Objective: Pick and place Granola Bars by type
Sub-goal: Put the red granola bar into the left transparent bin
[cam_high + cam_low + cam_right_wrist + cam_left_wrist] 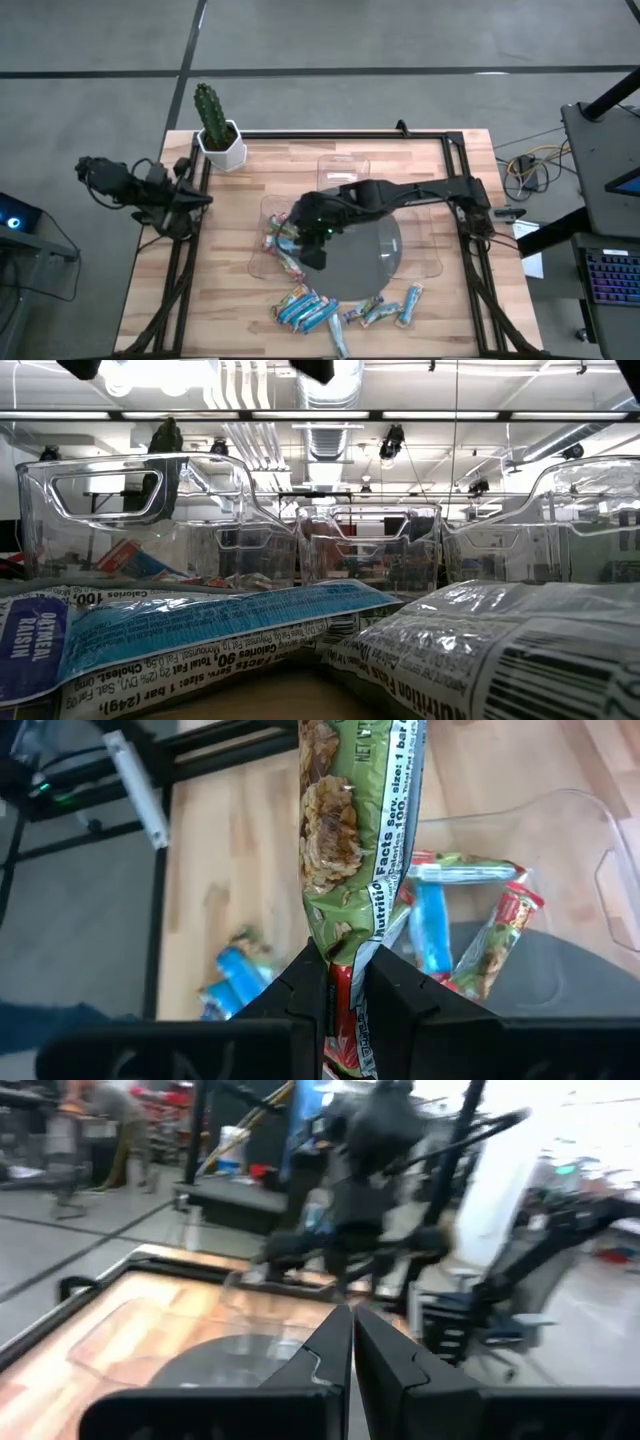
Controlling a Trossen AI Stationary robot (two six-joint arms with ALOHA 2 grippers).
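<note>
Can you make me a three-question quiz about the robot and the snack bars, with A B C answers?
1. Where does the cactus stand?
A. At a back corner of the table, on the left arm's side
B. In the middle of a clear tray
C. Among the loose bars at the front edge

2. What colour is most of the wrapper of the bar in the right claw?
A. Purple
B. Green
C. Black

3. What is the left claw doing?
A. Holding a bar
B. Standing wide open
C. Shut on nothing, up over the table's left side

Answers: 1 A, its white pot sits at that corner in the high view. 2 B, the right wrist view shows a green wrapper pinched by the claw. 3 C, its fingers meet with nothing between.
</note>
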